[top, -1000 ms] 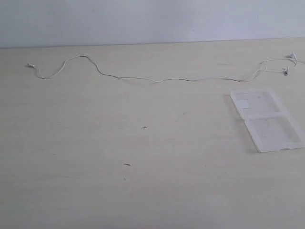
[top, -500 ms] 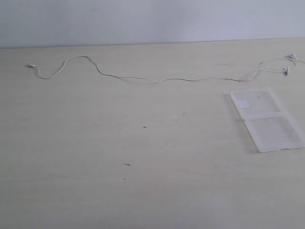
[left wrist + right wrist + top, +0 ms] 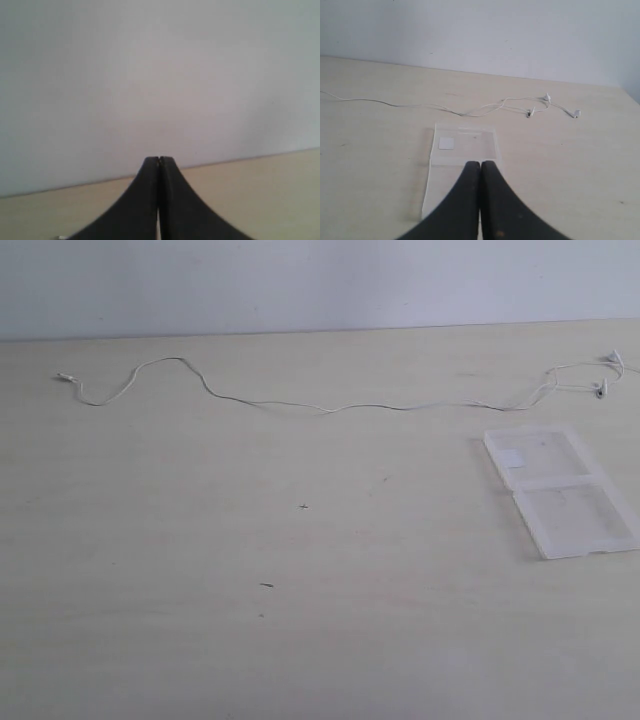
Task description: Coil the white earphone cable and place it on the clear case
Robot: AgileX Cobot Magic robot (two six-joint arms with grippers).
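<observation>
The white earphone cable (image 3: 330, 408) lies stretched across the far part of the table, its plug (image 3: 65, 377) at the far left and two earbuds (image 3: 601, 388) at the far right. The clear case (image 3: 560, 492) lies open and flat at the right, a white label patch (image 3: 512, 458) on its far half. Neither arm shows in the exterior view. My right gripper (image 3: 480, 164) is shut and empty, on the near side of the case (image 3: 465, 145), with the earbuds (image 3: 547, 97) beyond it. My left gripper (image 3: 159, 160) is shut and empty, facing the wall.
The beige table (image 3: 300, 640) ends at a pale wall (image 3: 300, 280) along its far edge. Small dark specks (image 3: 304, 507) mark the middle of the tabletop.
</observation>
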